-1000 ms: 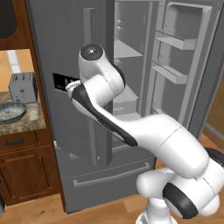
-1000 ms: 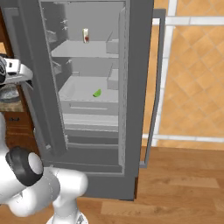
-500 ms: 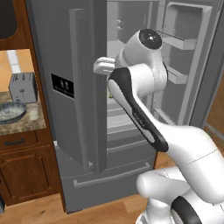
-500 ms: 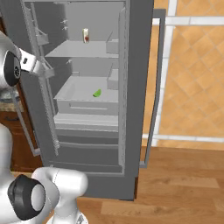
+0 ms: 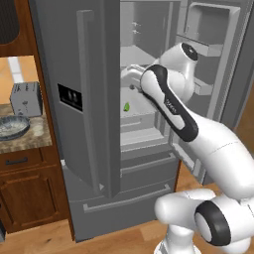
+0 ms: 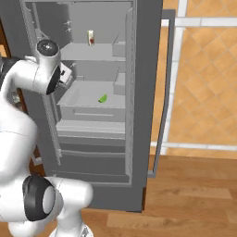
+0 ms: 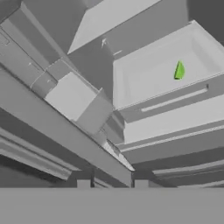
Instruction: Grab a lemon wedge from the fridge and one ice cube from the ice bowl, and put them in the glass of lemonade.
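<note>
Grey steel fridge (image 5: 89, 124) stands with its right door swung wide, shelves bare but for a few things. The white arm (image 5: 173, 114) reaches into the opening at mid height. On the stone desk (image 5: 34, 136) left of the fridge sit a toaster (image 5: 25, 98) and, just in front of it, the ice bowl (image 5: 12, 127). A slim white container (image 6: 90, 38) stands on an upper shelf. The tool (image 7: 111, 183) shows two finger tips held apart, gripping nothing. The lemon wedge (image 6: 102, 98) lies on the middle shelf, well apart from the tips.
</note>
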